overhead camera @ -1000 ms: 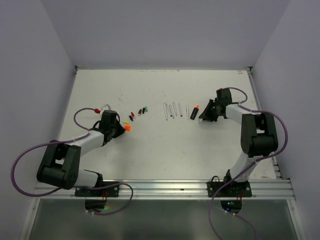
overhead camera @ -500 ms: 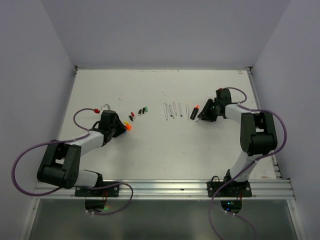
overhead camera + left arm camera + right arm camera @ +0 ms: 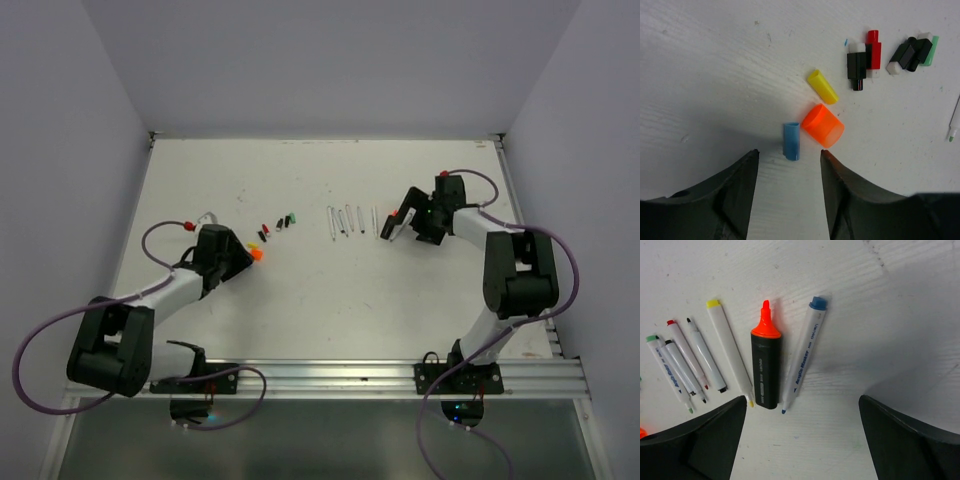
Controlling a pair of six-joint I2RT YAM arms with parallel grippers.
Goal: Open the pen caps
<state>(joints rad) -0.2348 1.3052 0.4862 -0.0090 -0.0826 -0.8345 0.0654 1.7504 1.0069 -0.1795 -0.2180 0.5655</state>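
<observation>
Well, Eight Loose Caps, Eight Bare Pens, Both Sets of Jaws Apart

The small plastic pen caps lie in a loose cluster on the white counter [image 3: 300, 310], just ahead of the left arm [image 3: 170, 285]. I count eight:
- one short blue tube cap [image 3: 791, 141]
- one fat orange cap [image 3: 823, 125]
- one slim yellow cap [image 3: 822, 86]
- one red cap [image 3: 873, 46]
- one green cap [image 3: 933, 50]
- three black caps with white ends [image 3: 856, 65], as far as I can tell, two of them bunched against the green one

The left jaws stand partly spread and pinch nothing. The blue cap lies flat on the counter just ahead of the gap between them, with the orange one just beside it.

Well apart to the right, eight uncapped pens lie roughly side by side in front of the right arm [image 3: 510, 270]. One is a black-bodied highlighter with an orange chisel tip [image 3: 765, 370]. The other seven are thin white pen barrels [image 3: 730, 350], ended in blue, yellow, red, green and three in black. The right jaws are spread wide and hold nothing.

The blue-ended white barrel [image 3: 805, 355], just beside the highlighter, carries blue lettering along its length, and one word looks like "Marker". The green-ended barrel has similar lettering, and the highlighter bears a pale label. Both are too small for me to read.
</observation>
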